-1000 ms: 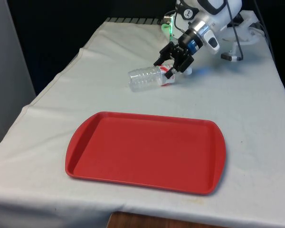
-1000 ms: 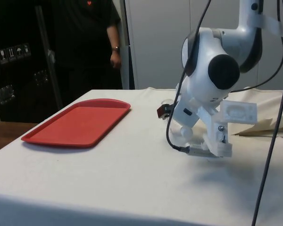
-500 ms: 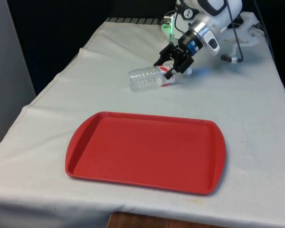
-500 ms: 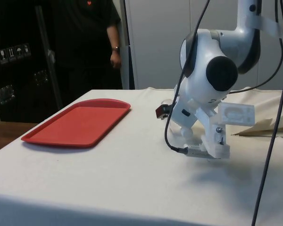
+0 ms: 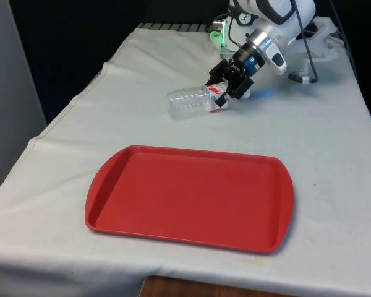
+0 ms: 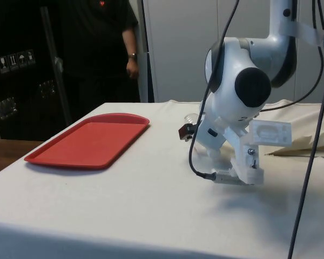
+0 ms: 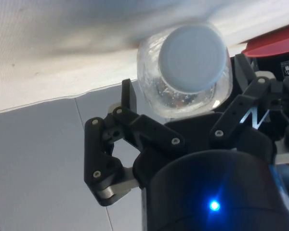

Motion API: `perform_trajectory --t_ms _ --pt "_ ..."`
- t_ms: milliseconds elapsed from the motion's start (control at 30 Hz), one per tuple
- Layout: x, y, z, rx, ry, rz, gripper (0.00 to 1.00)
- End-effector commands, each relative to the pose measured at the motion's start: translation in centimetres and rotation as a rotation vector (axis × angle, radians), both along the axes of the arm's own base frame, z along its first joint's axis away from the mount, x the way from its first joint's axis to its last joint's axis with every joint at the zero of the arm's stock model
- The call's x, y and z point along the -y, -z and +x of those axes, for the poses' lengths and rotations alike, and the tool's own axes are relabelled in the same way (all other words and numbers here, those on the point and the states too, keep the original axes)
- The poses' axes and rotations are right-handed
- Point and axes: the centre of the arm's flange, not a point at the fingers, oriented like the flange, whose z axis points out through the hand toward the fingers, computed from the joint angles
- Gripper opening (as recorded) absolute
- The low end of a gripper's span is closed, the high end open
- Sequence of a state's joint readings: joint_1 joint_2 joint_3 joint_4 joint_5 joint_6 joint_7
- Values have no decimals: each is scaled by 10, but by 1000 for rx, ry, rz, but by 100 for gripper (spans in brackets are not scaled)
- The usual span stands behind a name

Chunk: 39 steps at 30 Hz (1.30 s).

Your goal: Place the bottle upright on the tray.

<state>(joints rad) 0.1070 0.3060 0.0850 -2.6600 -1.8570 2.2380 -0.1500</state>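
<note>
A clear plastic bottle (image 5: 190,102) lies on its side on the white cloth (image 5: 321,142), well beyond the far edge of the red tray (image 5: 191,197), which sits flat nearer the camera. The bottle's base points toward the front view's left; its cap end, with a band of red and white label, is tucked into the black gripper (image 5: 230,83), so the cap cannot be made out there. The wrist view looks straight down the bottle's length: a pale cap (image 7: 192,62) and the clear shoulder around it sit between the two fingers (image 7: 129,98), one on each side. The fingers stand close against the bottle, but they are still wide open, so the grip has not closed. In the side view the white arm (image 6: 240,91) covers nearly all of the bottle and gripper; a small dark-red bit and a trace of clear plastic show at its edge. Behind the table stands a person (image 6: 105,48) in dark clothes, cut off at the top of the picture.
</note>
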Motion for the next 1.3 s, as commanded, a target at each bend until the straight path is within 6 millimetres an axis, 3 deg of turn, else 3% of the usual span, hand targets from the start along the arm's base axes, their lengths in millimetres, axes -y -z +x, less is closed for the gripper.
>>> perform_trajectory --t_ms 0,167,233,333,367,633,833,1267 --pt "-1 0 0 3 -5 9 100" --pt "0 0 0 3 -3 6 99" --pt "0 0 0 3 -4 5 88" --pt "0 0 0 1 0 -1 57" --pt "0 0 0 2 -3 4 57" --pt "0 -2 0 8 -3 0 22" --pt "4 -9 4 14 2 -4 14" --pt "19 -45 25 35 15 -22 14"
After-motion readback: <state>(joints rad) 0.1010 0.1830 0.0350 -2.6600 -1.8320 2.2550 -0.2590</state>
